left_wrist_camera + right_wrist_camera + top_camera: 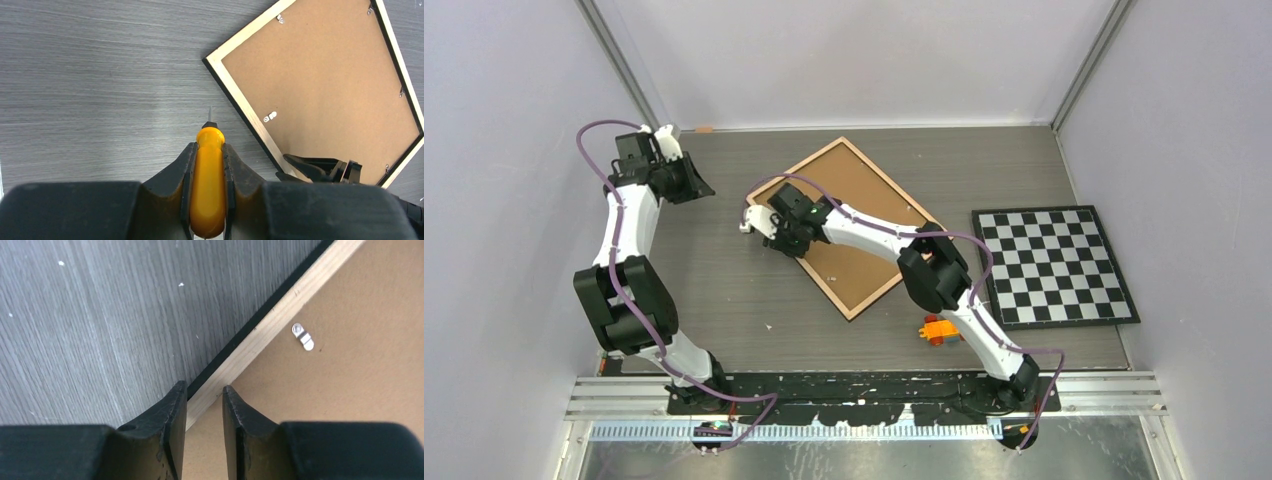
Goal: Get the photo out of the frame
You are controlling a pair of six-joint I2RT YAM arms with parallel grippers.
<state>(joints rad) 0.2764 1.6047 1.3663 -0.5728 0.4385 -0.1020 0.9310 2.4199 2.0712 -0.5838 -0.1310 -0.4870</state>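
The frame [864, 215] lies face down in the middle of the table, its brown back board and light wooden rim up; it also shows in the left wrist view [320, 85]. The photo is hidden under the board. My right gripper [774, 238] hangs low over the frame's near-left edge, jaws closed on the wooden rim [270, 325] showing between the fingertips [205, 390]. My left gripper [686, 180] is at the far left, away from the frame, shut on a yellow-handled screwdriver [209, 190] whose thin tip points toward the frame's corner.
Small metal turn clips [303, 336] hold the board along the rim. A black-and-white checkerboard mat [1052, 265] lies at the right. A small orange toy [939, 330] sits by the right arm near the front edge. Grey walls close in the table.
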